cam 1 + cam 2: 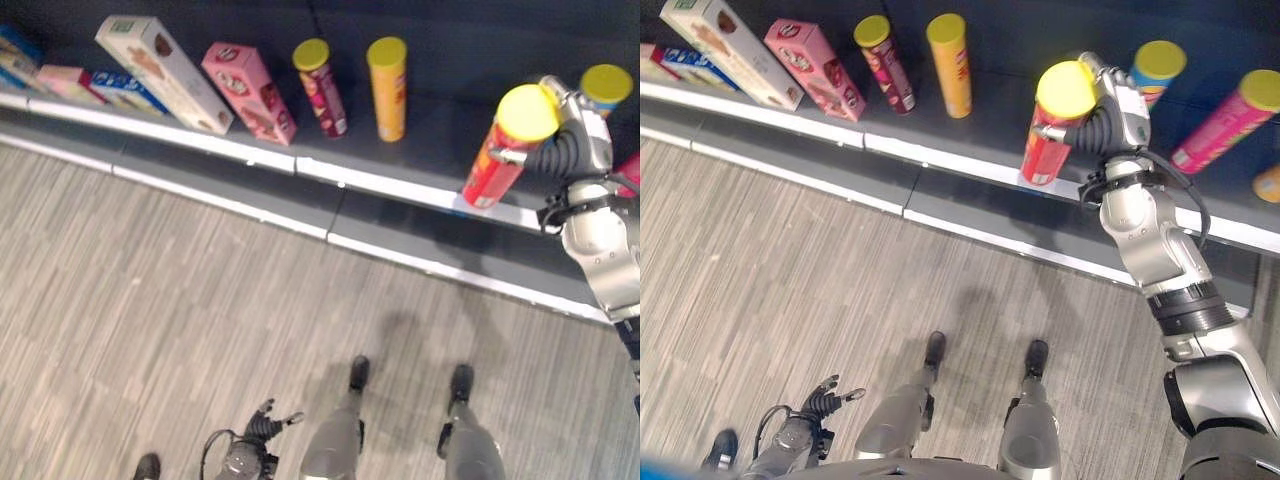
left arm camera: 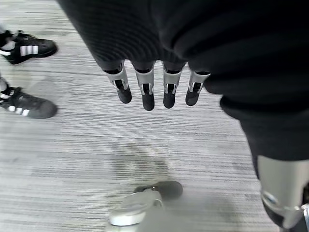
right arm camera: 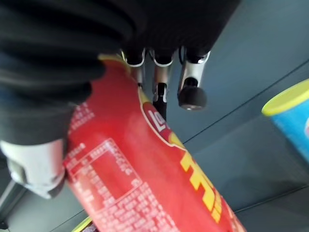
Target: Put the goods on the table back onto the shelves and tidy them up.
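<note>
A red tube can [image 1: 495, 160] with a yellow lid is held tilted in the air over the front edge of the dark shelf [image 1: 440, 125], right of the middle. My right hand [image 1: 1122, 112] is shut round its upper part. In the right wrist view the fingers [image 3: 192, 92] curl past the red can [image 3: 145, 183], with the thumb on its other side. My left hand [image 1: 262, 424] hangs low over the floor, and its fingers [image 2: 145, 93] are straight and hold nothing.
On the shelf stand a yellow can [image 1: 388, 88], a maroon can [image 1: 322, 88], a pink box [image 1: 248, 92] and a white box [image 1: 165, 72]. A blue can [image 1: 1155, 70] and a pink can [image 1: 1230, 120] are right of my hand. A person's shoes [image 2: 29, 48] are on the floor.
</note>
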Available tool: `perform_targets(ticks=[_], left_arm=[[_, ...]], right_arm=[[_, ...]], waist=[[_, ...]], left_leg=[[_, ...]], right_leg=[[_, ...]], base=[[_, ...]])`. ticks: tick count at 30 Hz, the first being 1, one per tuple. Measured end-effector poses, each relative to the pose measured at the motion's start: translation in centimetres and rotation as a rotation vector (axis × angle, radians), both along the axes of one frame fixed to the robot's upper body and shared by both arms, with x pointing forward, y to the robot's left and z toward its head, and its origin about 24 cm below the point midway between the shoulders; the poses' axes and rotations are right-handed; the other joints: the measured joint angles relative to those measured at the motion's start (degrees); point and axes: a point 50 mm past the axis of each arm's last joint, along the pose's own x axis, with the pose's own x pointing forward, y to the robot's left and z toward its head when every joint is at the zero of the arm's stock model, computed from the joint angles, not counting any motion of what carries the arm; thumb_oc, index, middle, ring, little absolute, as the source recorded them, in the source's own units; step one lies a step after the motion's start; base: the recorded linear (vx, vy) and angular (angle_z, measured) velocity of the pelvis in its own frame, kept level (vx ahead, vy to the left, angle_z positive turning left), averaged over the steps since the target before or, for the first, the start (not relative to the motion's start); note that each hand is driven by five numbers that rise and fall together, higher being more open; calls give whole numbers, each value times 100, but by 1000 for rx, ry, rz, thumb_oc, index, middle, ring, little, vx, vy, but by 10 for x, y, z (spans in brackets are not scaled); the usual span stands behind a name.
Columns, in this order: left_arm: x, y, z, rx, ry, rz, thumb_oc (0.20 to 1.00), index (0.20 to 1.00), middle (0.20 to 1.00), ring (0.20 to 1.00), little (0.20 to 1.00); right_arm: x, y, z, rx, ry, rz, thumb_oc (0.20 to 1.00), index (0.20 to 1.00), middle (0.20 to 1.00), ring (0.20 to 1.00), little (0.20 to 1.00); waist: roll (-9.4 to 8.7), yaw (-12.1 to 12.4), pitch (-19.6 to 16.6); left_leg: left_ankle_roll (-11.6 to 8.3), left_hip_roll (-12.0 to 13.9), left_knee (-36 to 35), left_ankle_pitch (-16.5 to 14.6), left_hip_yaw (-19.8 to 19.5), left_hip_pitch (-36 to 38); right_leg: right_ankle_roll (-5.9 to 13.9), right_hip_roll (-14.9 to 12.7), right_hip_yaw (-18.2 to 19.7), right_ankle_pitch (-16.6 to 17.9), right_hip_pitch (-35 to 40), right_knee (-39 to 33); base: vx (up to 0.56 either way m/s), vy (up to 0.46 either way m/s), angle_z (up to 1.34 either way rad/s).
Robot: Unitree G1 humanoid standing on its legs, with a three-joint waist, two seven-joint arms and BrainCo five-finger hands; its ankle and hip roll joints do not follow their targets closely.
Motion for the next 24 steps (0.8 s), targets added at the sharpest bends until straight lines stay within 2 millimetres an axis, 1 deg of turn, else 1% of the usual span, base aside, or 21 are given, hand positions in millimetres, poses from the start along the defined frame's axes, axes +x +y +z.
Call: perform_targets(ticks=[3, 5, 6, 7, 8, 10, 12, 16, 21, 24], left_arm=[[3, -5, 1, -4, -9, -23, 1000, 1000, 1000, 1000, 1000], [5, -4, 3, -1, -25, -29, 1000, 1000, 1000, 1000, 1000], [6, -5, 3, -2, -31, -33, 1000, 1000, 1000, 1000, 1000], [9, -8, 5, -6, -50, -45, 1000, 1000, 1000, 1000, 1000], [11, -8, 6, -7, -58, -48, 1000, 1000, 1000, 1000, 1000], [12, -8, 7, -4, -62, -48, 1000, 1000, 1000, 1000, 1000], [15, -9, 8, 4, -68, -79, 1000, 1000, 1000, 1000, 1000], [19, -9, 10, 14, -84, -91, 1000, 1000, 1000, 1000, 1000], [22, -11, 12, 19, -107, -102, 1000, 1000, 1000, 1000, 1000], [22, -11, 12, 19, -109, -106, 1000, 1000, 1000, 1000, 1000]], right_arm=[[9, -4, 14, 17, -48, -58, 200, 200, 200, 200, 200], [12, -7, 19, 21, -71, -91, 200, 200, 200, 200, 200], [15, -10, 22, 16, -81, -113, 200, 200, 200, 200, 200], [22, -21, 30, 31, -97, -194, 200, 200, 200, 200, 200], [23, -25, 33, 41, -106, -221, 200, 200, 200, 200, 200], [24, -30, 34, 52, -120, -256, 200, 200, 200, 200, 200], [28, -40, 35, 48, -126, -328, 200, 200, 200, 200, 200], [30, -51, 36, 44, -130, -394, 200, 200, 200, 200, 200], [28, -75, 42, 40, -117, -494, 200, 200, 200, 200, 200], [27, -79, 42, 36, -109, -506, 200, 200, 200, 200, 200]], waist=[[103, 3, 62], [152, 149, 84], [171, 137, 96], [249, 226, 131], [272, 264, 145], [287, 306, 149], [319, 306, 164], [379, 316, 189], [539, 312, 253], [586, 304, 249]], left_leg=[[33, -100, 0, 28, -133, -35], [53, -153, 2, 44, -159, -64], [59, -171, 1, 48, -179, -71], [75, -232, 1, 59, -220, -84], [80, -253, 2, 63, -233, -86], [82, -292, 2, 64, -287, -102], [89, -340, 2, 70, -322, -96], [94, -416, 2, 73, -321, -110], [94, -441, 2, 73, -318, -134], [94, -436, 2, 73, -303, -159]], right_leg=[[44, -106, -150, -21, 50, 1], [78, -155, -203, -38, 60, 0], [84, -170, -224, -38, 64, 1], [111, -229, -276, -42, 84, 1], [115, -250, -290, -42, 88, 1], [136, -286, -346, -58, 106, 1], [164, -328, -426, -79, 160, 1], [203, -403, -439, -106, 160, 2], [209, -432, -452, -107, 147, 2], [211, -428, -443, -108, 112, 2]], base=[[0, -16, 32], [7, -11, 21], [2, -15, 17], [-6, -14, 17], [-7, -14, 19], [1, -10, 15], [-23, 15, 19], [-8, 2, 5], [-2, 1, 1], [-1, 1, -2]])
